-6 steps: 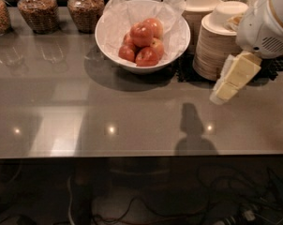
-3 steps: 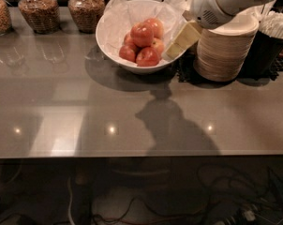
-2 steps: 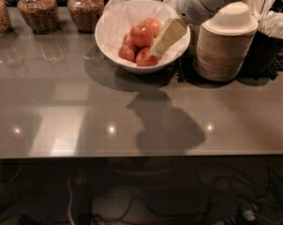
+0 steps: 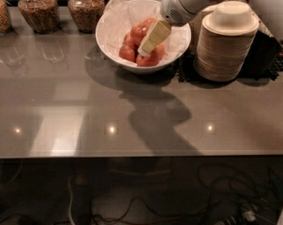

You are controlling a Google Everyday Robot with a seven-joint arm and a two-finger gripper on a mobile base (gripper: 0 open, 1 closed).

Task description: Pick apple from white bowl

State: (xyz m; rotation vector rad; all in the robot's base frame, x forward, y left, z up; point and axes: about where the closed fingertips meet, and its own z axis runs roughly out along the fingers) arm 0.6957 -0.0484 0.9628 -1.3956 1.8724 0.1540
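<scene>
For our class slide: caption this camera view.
Pale robot gripper angled down over red apples in wide, paper-lined glossy white bowl.

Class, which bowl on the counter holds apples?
The wide, paper-lined white bowl, with the claw over its apples; the stacked beige bowls beside it show none.

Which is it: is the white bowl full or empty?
Not empty: the white bowl holds several red apples on crinkled white paper. The gripper hangs over the apples, within the bowl's rim.

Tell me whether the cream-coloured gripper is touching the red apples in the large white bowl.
Cannot tell. In the camera view the cream gripper overlaps the red apples inside the glossy white bowl; this angle shows neither contact nor gap.
</scene>
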